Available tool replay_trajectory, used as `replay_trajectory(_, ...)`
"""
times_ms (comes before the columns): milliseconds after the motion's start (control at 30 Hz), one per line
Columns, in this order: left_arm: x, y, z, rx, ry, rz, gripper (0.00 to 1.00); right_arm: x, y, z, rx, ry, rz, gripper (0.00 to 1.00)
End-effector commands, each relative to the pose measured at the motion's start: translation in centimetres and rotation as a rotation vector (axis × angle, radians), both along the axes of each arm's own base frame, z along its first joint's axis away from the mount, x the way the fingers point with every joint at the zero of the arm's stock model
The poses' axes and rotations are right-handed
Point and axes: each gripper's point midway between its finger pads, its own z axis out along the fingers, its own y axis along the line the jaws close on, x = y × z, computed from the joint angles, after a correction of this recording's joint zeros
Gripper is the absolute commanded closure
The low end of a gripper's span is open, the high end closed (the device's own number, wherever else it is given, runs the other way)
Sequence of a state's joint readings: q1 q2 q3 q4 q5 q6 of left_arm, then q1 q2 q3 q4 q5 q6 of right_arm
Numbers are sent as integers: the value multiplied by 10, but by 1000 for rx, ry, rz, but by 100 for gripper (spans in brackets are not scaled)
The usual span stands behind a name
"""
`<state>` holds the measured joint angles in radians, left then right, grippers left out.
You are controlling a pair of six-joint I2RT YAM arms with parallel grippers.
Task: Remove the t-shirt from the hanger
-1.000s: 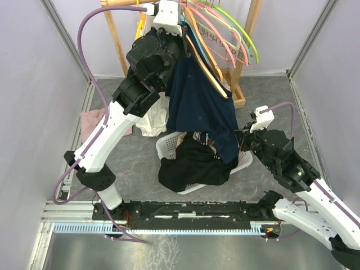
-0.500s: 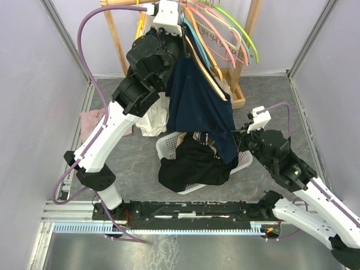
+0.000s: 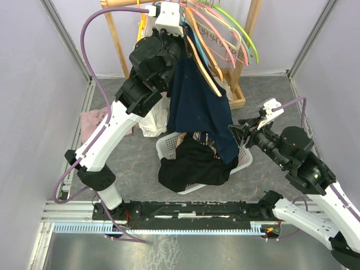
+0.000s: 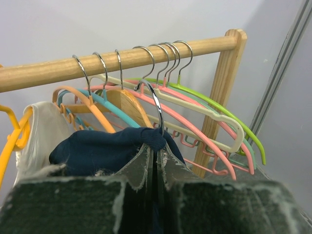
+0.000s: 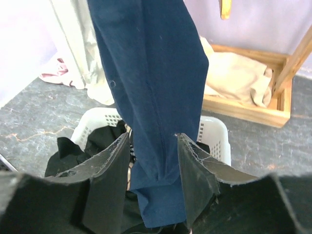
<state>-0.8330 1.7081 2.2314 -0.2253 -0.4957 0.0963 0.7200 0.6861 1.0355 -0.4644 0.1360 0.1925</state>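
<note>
The left hand [image 4: 157, 146] pinches the hanger [image 4: 157, 105] hook among other hangers [image 4: 204, 109]. The right hand [image 5: 152, 139] is open around the blue shirt [image 5: 146, 63], above a basket [image 5: 214, 131].

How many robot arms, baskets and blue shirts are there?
Robot arms: 2
White laundry basket: 1
Navy t-shirt: 1
Total: 4
</note>
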Motion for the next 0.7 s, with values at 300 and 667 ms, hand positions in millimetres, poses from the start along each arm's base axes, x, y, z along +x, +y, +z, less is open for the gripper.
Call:
replay_trajectory(300, -22, 21, 51, -121, -115, 3, 97, -2, 24, 41, 37, -104, 122, 54)
replay_trajectory(667, -23, 23, 55, -138, -121, 10, 97, 20, 21, 19, 9, -76, 27, 98)
